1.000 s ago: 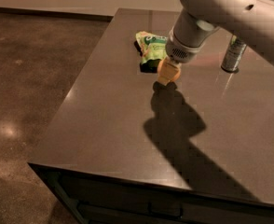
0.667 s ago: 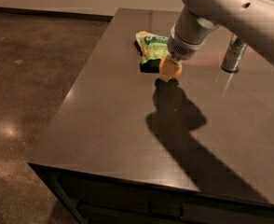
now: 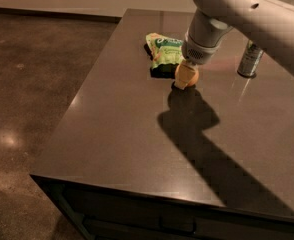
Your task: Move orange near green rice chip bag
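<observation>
camera view: end effector [image 3: 186, 72] releases orange [image 3: 186, 79] beside green rice chip bag [image 3: 163, 54]; can [image 3: 249, 59] apart.

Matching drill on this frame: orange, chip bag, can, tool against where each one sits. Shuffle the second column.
1. orange
2. green rice chip bag
3. can
4. tool

A. standing upright, farthest right
B. lying flat, just left of the orange
C. directly over the orange, at its top
D. beside the bag's near right corner

Pairs: 1-D, 2-B, 3-A, 4-C
</observation>
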`<action>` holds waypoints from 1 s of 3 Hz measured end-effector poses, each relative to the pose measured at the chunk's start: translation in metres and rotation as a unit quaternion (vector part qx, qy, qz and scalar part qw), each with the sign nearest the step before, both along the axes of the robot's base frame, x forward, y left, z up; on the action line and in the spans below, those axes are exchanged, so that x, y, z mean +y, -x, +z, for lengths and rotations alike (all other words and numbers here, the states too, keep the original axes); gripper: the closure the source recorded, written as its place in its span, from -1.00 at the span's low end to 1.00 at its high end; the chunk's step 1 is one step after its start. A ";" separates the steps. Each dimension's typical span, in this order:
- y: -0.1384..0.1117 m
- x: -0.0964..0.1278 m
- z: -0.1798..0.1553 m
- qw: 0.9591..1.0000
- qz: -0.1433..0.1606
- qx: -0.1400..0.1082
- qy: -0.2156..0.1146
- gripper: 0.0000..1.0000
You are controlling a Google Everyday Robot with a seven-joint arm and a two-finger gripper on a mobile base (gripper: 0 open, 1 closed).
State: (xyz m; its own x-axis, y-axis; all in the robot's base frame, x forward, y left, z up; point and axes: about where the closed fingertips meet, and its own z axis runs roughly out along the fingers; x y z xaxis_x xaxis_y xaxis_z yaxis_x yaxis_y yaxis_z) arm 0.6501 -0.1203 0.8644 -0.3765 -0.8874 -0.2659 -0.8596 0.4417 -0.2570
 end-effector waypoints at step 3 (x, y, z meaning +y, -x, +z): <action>0.003 -0.021 -0.014 1.000 -0.018 0.024 0.009 -1.00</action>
State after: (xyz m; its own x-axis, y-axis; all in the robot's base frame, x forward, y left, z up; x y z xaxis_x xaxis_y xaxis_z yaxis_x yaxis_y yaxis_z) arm 0.6475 -0.1412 0.8505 -0.4210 -0.8772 -0.2310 -0.8543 0.4690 -0.2240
